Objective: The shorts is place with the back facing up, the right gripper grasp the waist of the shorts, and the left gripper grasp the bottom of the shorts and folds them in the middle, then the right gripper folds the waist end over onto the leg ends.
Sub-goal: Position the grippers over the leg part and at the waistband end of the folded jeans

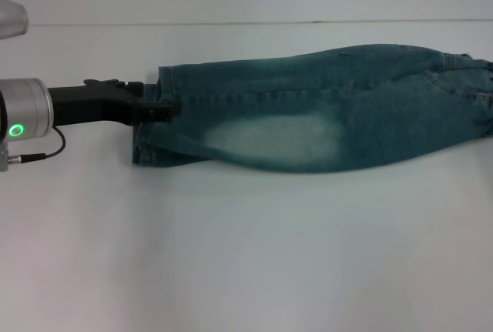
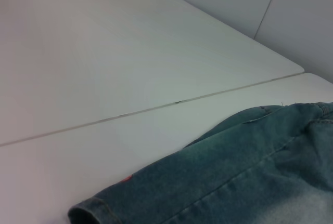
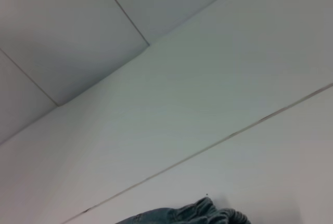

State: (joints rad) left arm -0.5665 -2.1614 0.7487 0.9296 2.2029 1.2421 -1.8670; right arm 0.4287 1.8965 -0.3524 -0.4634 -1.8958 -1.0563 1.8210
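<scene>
seen from the head: the shorts (image 1: pixel 323 108) lying flat and folded lengthwise on the white surface (image 1: pixel 246 255), stretched as one long band with a faded pale patch on the near side; the bottom of the shorts (image 1: pixel 154 120) at the end toward the robot's left, hems stacked, and the ruffled waist end running out past the picture's edge on the robot's right. at those hems, the left pincer (image 1: pixel 171 108), black, on a silver wrist with a glowing green ring, reaching in level from the robot's left, its tips clenched on the hem layers of the shorts. a thin black cable looping below that wrist, clear of the shorts. not shown from the head: the right pincer, so no telling whether clenched or released. from the left wrist only: a rolled leg hem of the shorts (image 2: pixel 218 182) with a speck of red print beside it, the denim spreading away toward the waist, and no fingers in sight. from the right wrist only: a small gathered bunch of the shorts (image 3: pixel 192 214) at the picture's rim, the rest cut off. shared by both wrist views, and faintly by the head view beyond the shorts: a thin seam line (image 2: pixel 156 108) crossing the surface, with pale panelled walls (image 3: pixel 62 26) behind it.
</scene>
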